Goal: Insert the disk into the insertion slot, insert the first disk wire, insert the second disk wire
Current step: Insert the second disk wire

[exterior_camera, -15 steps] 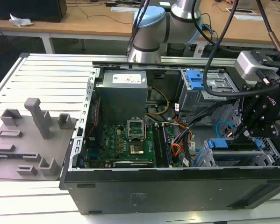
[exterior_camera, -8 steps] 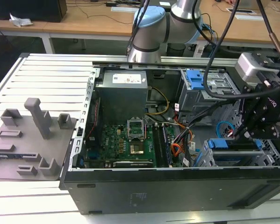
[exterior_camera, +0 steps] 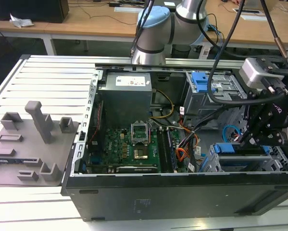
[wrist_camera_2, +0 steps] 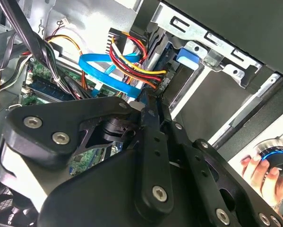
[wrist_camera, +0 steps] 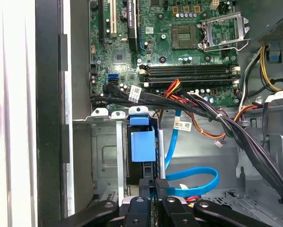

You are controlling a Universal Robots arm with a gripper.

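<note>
First wrist view: gripper (wrist_camera: 152,185) fingers together, tips at rear edge of disk (wrist_camera: 143,146); disk seated in insertion slot (wrist_camera: 108,156), long axis in line w/ fingers; second disk wire (wrist_camera: 193,182) loops just beside tips, plug end hidden.

No text could be read. The power supply (exterior_camera: 126,91) carried a white label (exterior_camera: 132,81), and small white tags (wrist_camera: 182,126) hung on the black cables (wrist_camera: 235,137) over the motherboard (wrist_camera: 179,47), but their print stayed illegible.
</note>
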